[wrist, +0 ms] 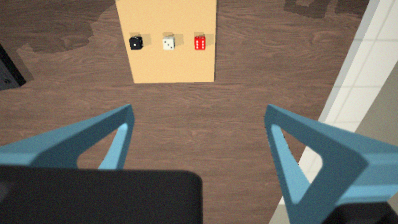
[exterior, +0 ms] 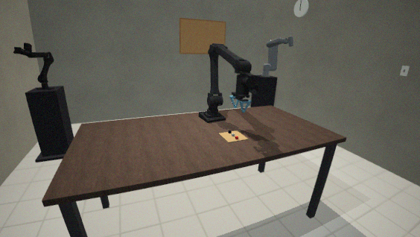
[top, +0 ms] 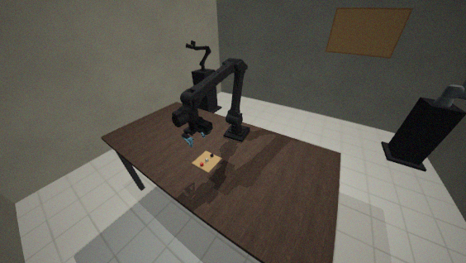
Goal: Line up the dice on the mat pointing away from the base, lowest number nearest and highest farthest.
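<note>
Counter (exterior: 149, 149): dark wood, arm base near its far edge.

Mat (wrist: 170, 70): tan, flat on the counter, near the middle.

Dice, all on the mat in one straight row: black die (wrist: 136, 43), white die (wrist: 169, 42), red die (wrist: 200, 42), standing apart.

End effector (wrist: 200, 135): blue fingers spread wide, holding nothing, raised above the counter beside the mat.

Black (wrist: 136, 43), white (wrist: 169, 42), red dice (wrist: 200, 42); row on tan mat (wrist: 170, 70)
</note>
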